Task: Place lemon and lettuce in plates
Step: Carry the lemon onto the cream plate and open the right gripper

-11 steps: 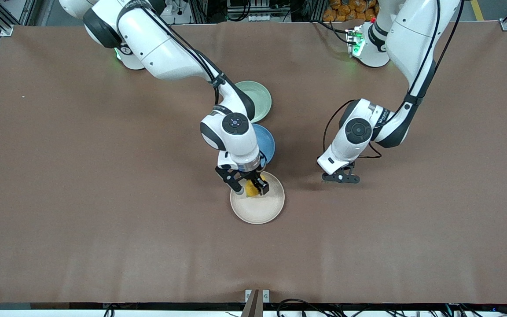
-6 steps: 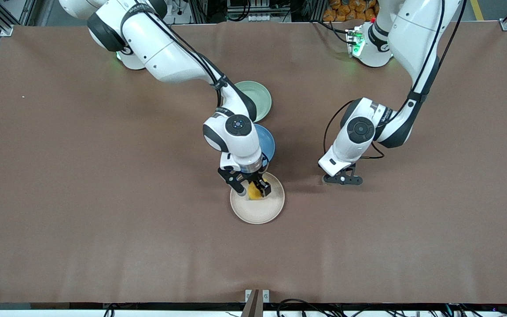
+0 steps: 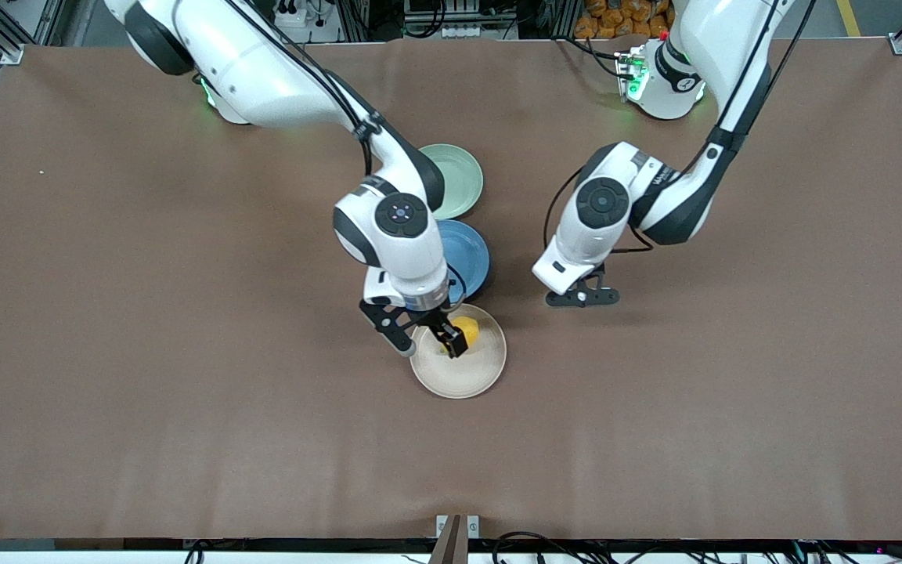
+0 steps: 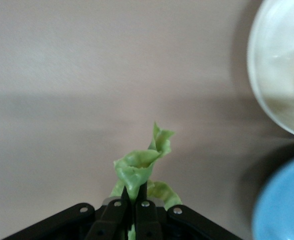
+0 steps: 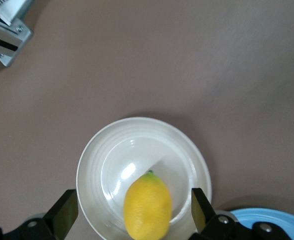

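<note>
The yellow lemon lies in the beige plate, on the side nearest the blue plate. My right gripper is open over this plate. In the right wrist view its fingers stand wide apart on either side of the lemon, clear of it, above the beige plate. My left gripper is shut on the green lettuce and holds it well above bare table, beside the blue plate toward the left arm's end. The mint green plate lies empty, farther from the camera.
A blue plate lies between the mint and beige plates, partly under the right arm's wrist. It also shows in the left wrist view beside the beige plate. Brown cloth covers the whole table.
My right gripper let go of the lemon, opened and shifted toward the right arm's end; the lemon now rests in the beige plate. My left gripper moved with the lettuce toward the plates.
</note>
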